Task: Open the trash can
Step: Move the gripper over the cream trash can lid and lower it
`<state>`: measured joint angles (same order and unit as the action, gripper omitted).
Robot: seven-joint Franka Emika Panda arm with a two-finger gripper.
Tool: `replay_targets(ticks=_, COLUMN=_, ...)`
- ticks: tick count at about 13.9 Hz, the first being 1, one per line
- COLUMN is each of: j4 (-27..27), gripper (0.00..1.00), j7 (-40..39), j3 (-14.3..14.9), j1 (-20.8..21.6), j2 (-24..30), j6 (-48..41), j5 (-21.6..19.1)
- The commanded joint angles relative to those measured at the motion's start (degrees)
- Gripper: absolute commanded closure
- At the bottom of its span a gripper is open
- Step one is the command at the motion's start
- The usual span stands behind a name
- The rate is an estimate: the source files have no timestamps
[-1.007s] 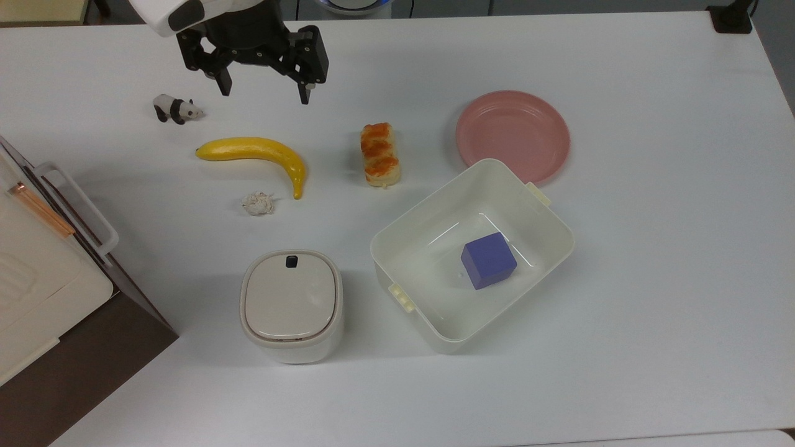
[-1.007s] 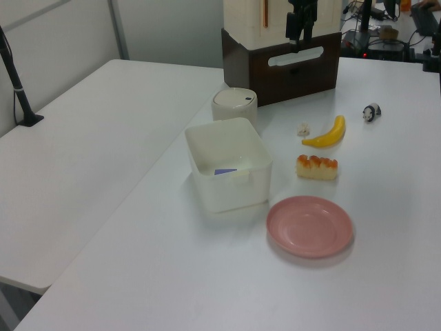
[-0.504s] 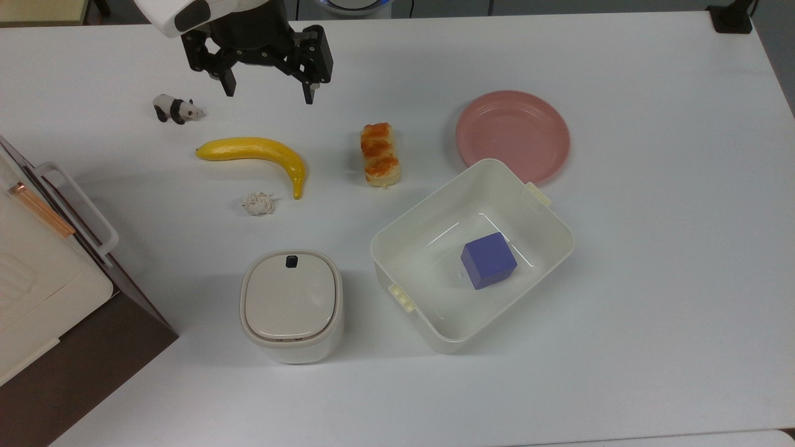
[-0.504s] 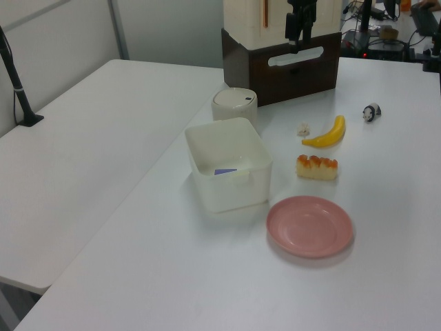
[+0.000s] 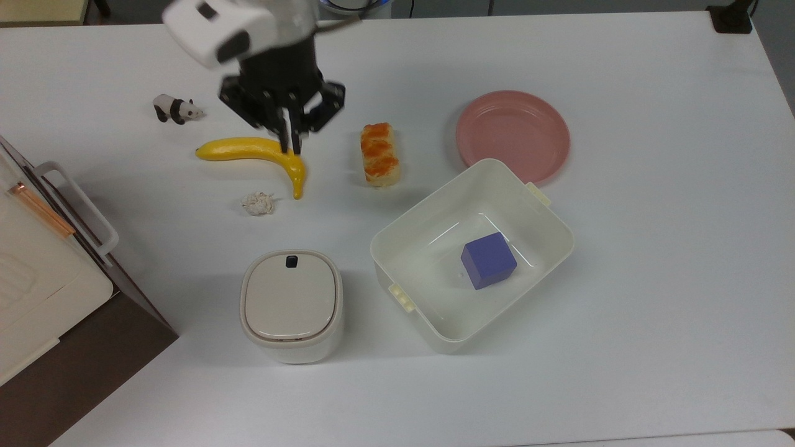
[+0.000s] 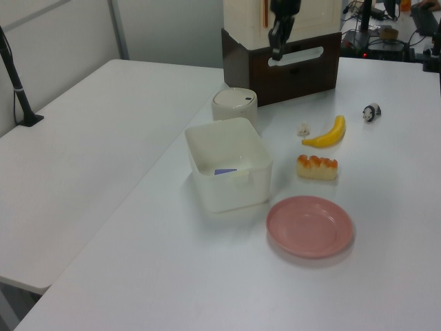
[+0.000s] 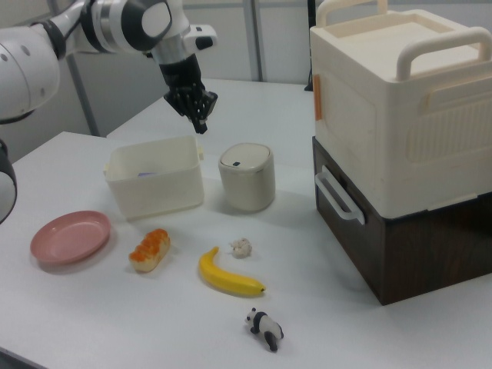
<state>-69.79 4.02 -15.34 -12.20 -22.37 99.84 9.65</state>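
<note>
white table, lidded trash can, gripper fingers together above

A small cream-white, rounded-square trash can stands upright on the white table, its beige flip lid shut flat, a small dark push button at the rim's far edge in the top view.

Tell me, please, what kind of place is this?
Probably a robotics lab or test room. A robot arm's gripper hangs over a plain white table set with toy-like props: a banana, a small panda figure, a trash can. In the left view, cables and equipment sit behind.
</note>
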Motion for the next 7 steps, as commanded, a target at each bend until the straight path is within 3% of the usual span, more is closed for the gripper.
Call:
replay_targets(ticks=1, j4=-0.87, gripper=1.00, j7=4.05, j3=0.05, j1=2.17, j2=-3.19, j6=7.71, j5=3.70)
replay_targets(ticks=7, j4=-0.87, gripper=1.00, j7=4.68, j3=0.40, j1=2.18, j2=-5.75, j6=13.18, j5=6.60)
